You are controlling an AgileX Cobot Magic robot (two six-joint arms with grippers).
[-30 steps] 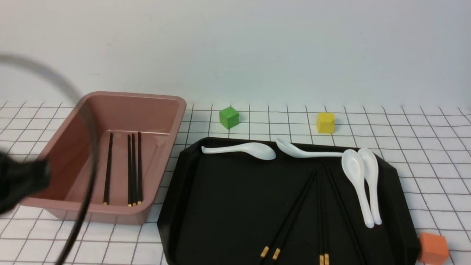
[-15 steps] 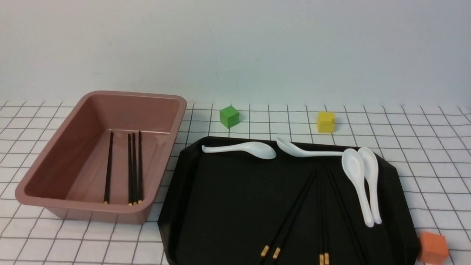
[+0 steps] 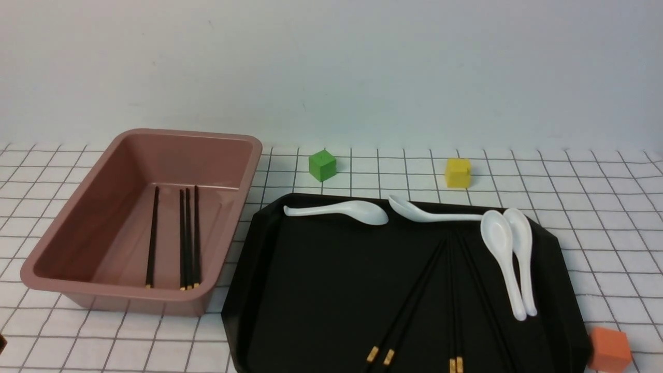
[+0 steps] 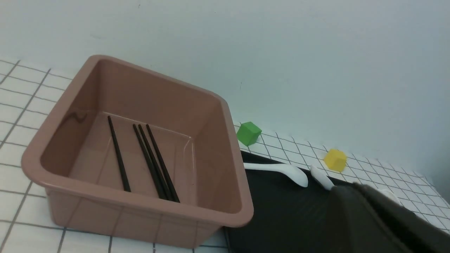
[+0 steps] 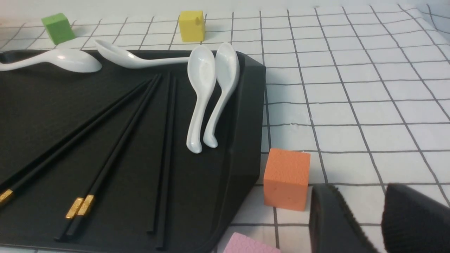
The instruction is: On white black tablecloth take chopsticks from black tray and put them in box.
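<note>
The pink-brown box [image 3: 186, 155] stands at the left on the gridded tablecloth [image 3: 595, 207], with several black chopsticks [image 3: 186, 238] lying lengthwise on its floor. To its right the black tray [image 3: 321, 290] holds several more chopsticks [image 3: 414, 300], fanned out with their gold bands toward the near edge. Neither gripper shows in the front view. In the left wrist view my left gripper [image 4: 351, 188] is shut and empty, near the box [image 4: 158, 95] and the tray [image 4: 281, 211]. In the right wrist view my right gripper [image 5: 358, 191] stands open over bare cloth, right of the tray [image 5: 52, 105] and its chopsticks [image 5: 116, 116].
Several white spoons [image 3: 342, 210] lie along the tray's far and right sides. A green cube [image 3: 322, 165] and a yellow cube [image 3: 458, 172] sit behind the tray. An orange cube [image 5: 286, 177] sits beside my right gripper, and a pink block [image 5: 246, 246] sits nearer the camera.
My left arm and its cable, blurred over the box's left side a second ago, have left the front view. The chopsticks, spoons and cubes lie as before.
</note>
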